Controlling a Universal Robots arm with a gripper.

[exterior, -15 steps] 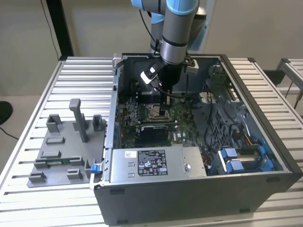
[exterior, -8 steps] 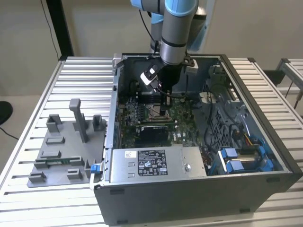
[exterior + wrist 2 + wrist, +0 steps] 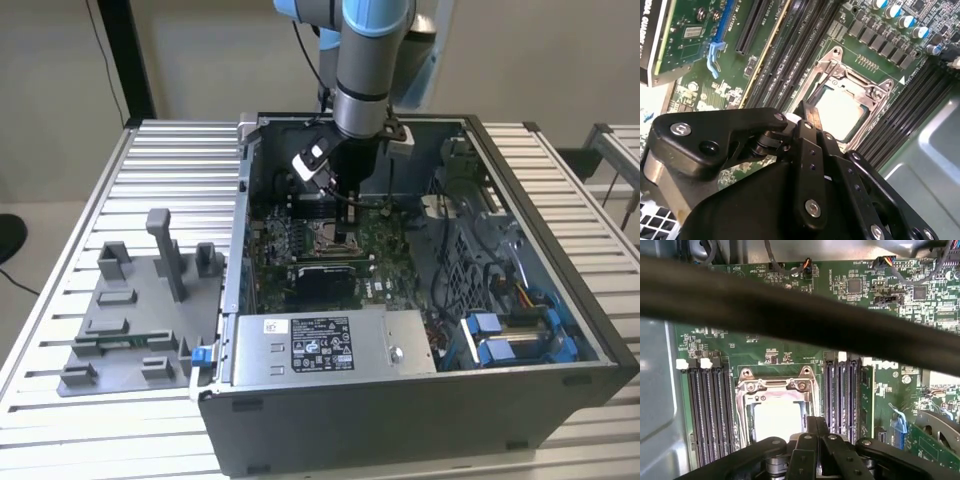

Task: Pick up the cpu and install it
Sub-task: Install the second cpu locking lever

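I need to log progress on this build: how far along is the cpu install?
Looks largely done: the cpu lies inside the metal-framed socket on the motherboard, pale top showing in both wrist views. In hand: the gripper hovers just above it. Left: whether it is released and fully seated cannot be told.

Cpu (image 3: pixel 842 111) in socket frame (image 3: pixel 875 90): near corner covered by gripper (image 3: pixel 812 112) linkage in second wrist view; lower edge covered likewise in first wrist view (image 3: pixel 775 417). Blurred dark cable (image 3: pixel 790 315) crosses first wrist view, masking a band of motherboard (image 3: pixel 865 295). Exterior view: arm (image 3: pixel 360 110) hides case (image 3: pixel 560 330) rear wall; socket area too small to read.
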